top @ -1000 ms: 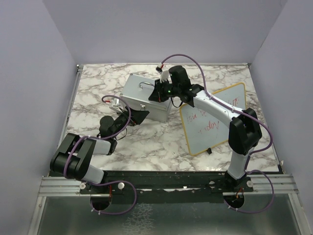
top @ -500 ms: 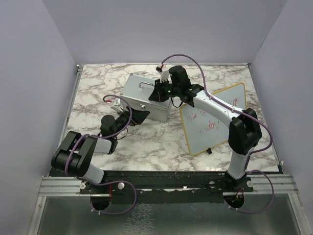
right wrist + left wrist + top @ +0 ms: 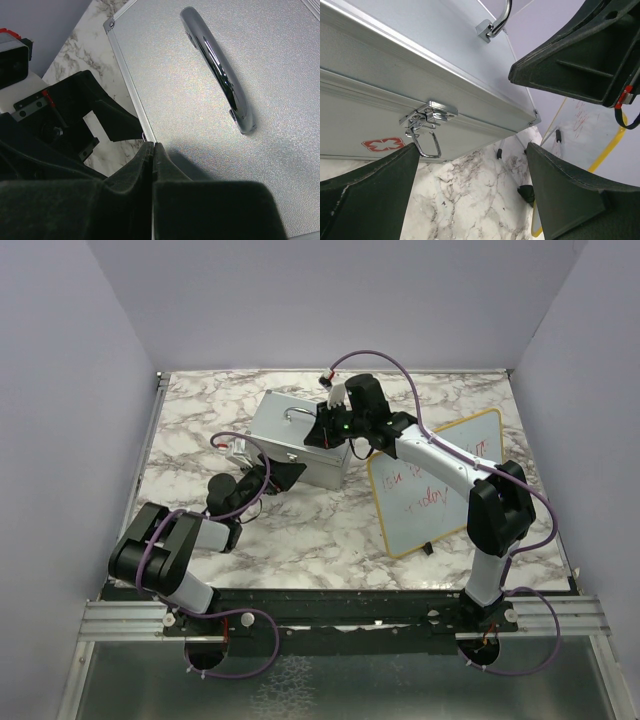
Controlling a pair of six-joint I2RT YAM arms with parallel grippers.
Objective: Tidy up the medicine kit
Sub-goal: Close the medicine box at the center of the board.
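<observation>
Change: left arm (image 3: 170, 550) elbow sits slightly farther in; medicine kit (image 3: 300, 440) stays put.
Kit position: lid down, far centre, left of whiteboard (image 3: 440, 490).
Left gripper (image 3: 284, 477): jaws wide, empty, facing front latch (image 3: 427, 117).
Right gripper (image 3: 325, 430): closed, empty, over lid beside handle (image 3: 220, 70).

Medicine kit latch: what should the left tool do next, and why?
Probably ease the open left tool forward onto the latch and work it. The medicine kit is closed, the latch sits just ahead of that tool, and the shut right tool is at the kit's top.
</observation>
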